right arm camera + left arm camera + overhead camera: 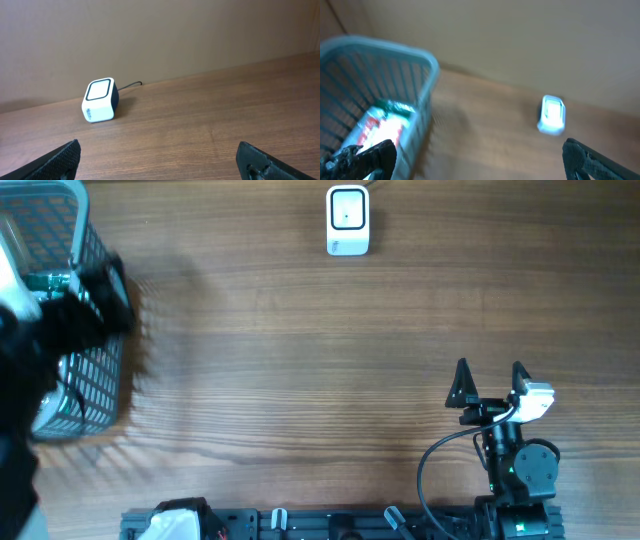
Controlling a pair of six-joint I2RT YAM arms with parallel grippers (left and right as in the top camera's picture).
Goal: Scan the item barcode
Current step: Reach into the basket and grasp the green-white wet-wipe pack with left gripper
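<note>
Wood-grain table, plain tan wall behind its far edge, soft even light, faint shadows

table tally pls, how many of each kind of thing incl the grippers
basket: 1
scanner: 1
packaged item in the basket: 1
grippers: 2, the left gripper and the right gripper
total: 5

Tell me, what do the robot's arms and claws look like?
The right arm is black, the left black and white. The right claw has two pointed black fingers, a white block beside it, a black cable looping off, and a green light on the joint. The left arm is a blur.
</note>
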